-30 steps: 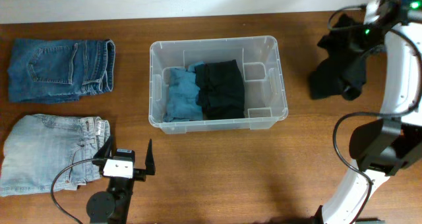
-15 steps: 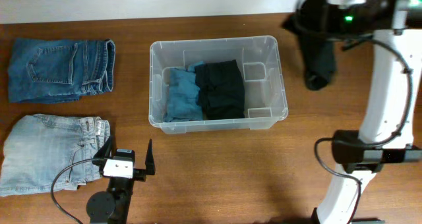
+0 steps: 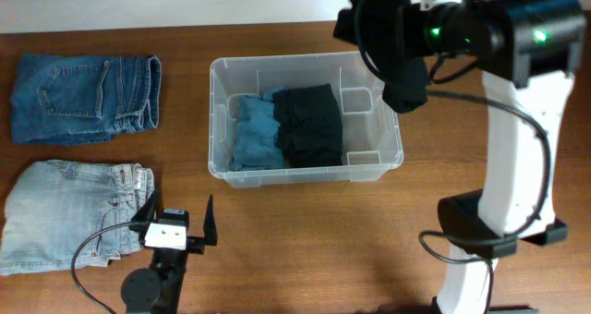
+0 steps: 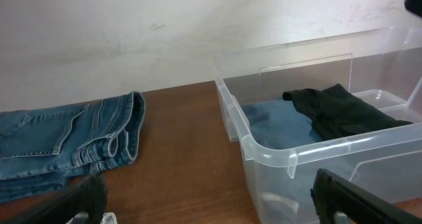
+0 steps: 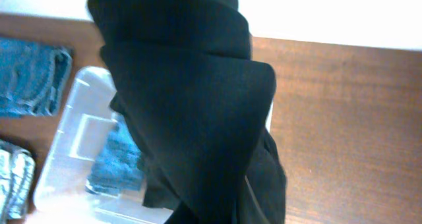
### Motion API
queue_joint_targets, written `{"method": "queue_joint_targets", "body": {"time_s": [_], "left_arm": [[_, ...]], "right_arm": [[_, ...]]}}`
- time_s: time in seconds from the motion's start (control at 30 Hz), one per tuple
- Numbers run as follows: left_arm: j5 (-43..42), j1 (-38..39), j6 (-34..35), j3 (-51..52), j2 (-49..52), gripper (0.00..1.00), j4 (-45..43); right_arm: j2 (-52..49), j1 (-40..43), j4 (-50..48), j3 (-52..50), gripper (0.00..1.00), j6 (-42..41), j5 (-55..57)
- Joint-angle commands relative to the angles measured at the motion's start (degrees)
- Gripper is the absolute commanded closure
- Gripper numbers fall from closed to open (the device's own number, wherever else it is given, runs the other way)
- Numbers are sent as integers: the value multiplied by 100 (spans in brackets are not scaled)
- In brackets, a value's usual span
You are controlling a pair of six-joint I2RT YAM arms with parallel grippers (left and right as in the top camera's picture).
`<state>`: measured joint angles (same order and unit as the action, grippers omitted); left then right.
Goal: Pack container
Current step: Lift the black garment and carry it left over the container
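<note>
The clear container (image 3: 305, 174) stands mid-table, holding a folded blue garment (image 3: 249, 137) and a folded black one (image 3: 309, 125). My right gripper (image 3: 374, 23) is shut on a black garment (image 3: 404, 78) that hangs over the container's back right corner. That cloth (image 5: 191, 105) fills the right wrist view and hides the fingers, with the container (image 5: 69, 141) below it at the left. My left gripper (image 3: 175, 223) rests open near the table's front edge, left of the container (image 4: 290, 155), with nothing between its fingers (image 4: 343, 197).
Folded dark blue jeans (image 3: 83, 97) lie at the back left, also in the left wrist view (image 4: 66, 141). Folded light blue jeans (image 3: 69, 208) lie at the front left, beside my left gripper. The right arm's base (image 3: 489, 222) stands front right.
My right arm has swung left with the black garment, from the table's right side to over the container's back right corner. The left arm has not moved.
</note>
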<state>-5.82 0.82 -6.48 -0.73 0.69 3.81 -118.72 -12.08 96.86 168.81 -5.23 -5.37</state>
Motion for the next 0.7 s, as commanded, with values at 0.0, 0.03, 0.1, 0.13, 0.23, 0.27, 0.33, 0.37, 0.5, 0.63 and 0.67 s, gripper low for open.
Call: {"method": "queue_joint_targets", "body": {"time_s": [0.0,0.03,0.1,0.13,0.23,0.27,0.33,0.37,0.5,0.63,0.67], "left_arm": [[-42,-31,-92,24,-28,0,13],[-42,-31,-92,24,-28,1,13],[-39,-31,-94,24,-28,1,13],[-42,-31,-94,24,-28,1,13],[-42,-31,-92,24,-28,1,13],[-42,-31,-92,24,-28,0,13],[-42,-31,-92,24,-28,1,15],[-42,-31,-92,24,-28,1,13],[-42,-31,-92,24,-28,1,13],[-42,-31,-94,24,-28,1,13],[-44,-31,-92,24,-28,1,13]], "right_arm": [[450,-210,-63,254,96,-267,46],[470,-275,-70,254,96,-337,46],[474,-496,-118,251,96,-476,48],[472,-579,-157,236,96,-520,48],[472,-802,-317,208,96,-745,63],[468,-881,-387,208,96,-807,92],[455,-992,-507,208,96,-966,138],[437,-1045,-577,208,96,-1060,142],[275,-1121,-737,208,96,-1449,122],[-39,-1123,-774,208,96,-1663,-98],[-131,-1121,-778,208,96,-1676,-223]]}}
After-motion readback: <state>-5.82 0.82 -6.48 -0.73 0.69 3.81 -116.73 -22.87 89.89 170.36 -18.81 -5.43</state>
